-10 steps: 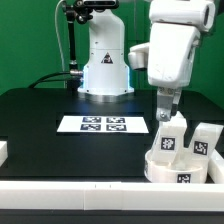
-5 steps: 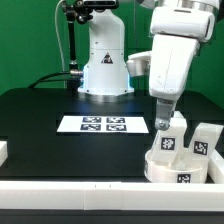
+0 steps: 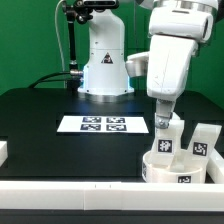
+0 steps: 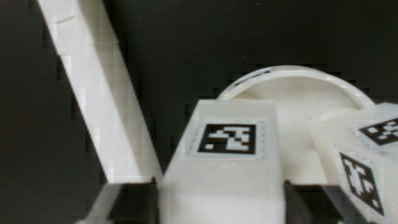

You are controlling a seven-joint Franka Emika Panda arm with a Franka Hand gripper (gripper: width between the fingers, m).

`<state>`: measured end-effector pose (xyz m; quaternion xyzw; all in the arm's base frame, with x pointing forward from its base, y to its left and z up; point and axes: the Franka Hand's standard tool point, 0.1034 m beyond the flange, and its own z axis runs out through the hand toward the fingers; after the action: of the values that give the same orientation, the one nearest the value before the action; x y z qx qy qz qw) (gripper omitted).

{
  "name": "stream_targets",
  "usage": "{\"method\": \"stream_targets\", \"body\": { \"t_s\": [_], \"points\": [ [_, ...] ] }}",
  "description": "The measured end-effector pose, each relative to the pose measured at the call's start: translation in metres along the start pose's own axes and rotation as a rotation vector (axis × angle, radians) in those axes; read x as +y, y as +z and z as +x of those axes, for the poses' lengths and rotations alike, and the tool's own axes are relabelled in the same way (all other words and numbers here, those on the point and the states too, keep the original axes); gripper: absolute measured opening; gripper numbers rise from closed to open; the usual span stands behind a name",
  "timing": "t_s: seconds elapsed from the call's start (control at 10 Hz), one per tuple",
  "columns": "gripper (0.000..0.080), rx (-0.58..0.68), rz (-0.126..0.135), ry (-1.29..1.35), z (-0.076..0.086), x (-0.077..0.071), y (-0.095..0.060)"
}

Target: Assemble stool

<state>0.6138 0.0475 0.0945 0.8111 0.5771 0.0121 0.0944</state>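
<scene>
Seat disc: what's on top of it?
Two tagged legs stand on the seat disc: one between the gripper's fingers, another beside it. Their joints are hidden.

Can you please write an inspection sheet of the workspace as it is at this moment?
Surface: black table, dark and matte.
Job's things: round seat at the exterior view's right; one leg upright on it, another leg beside.
Clutter: marker board flat at centre; white border rail in front.
Grippers: gripper at the upright leg; grip not clear.
Cables: black cables behind the robot base.
Surroundings: green wall.
</scene>
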Motion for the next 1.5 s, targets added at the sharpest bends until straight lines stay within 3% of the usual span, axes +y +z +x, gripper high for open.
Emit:
{"method": "stream_targets", "body": {
  "t_s": [0.4, 1.0, 1.5],
  "points": [
    [0.0334, 0.001, 0.000, 0.062, 0.000, 0.000, 0.000],
    [0.0335, 0.013, 0.000, 0.594, -0.004, 0.001, 0.001],
    [0.0329, 0.030, 0.011, 1.100, 0.007, -0.001, -0.002]
  ]
}}
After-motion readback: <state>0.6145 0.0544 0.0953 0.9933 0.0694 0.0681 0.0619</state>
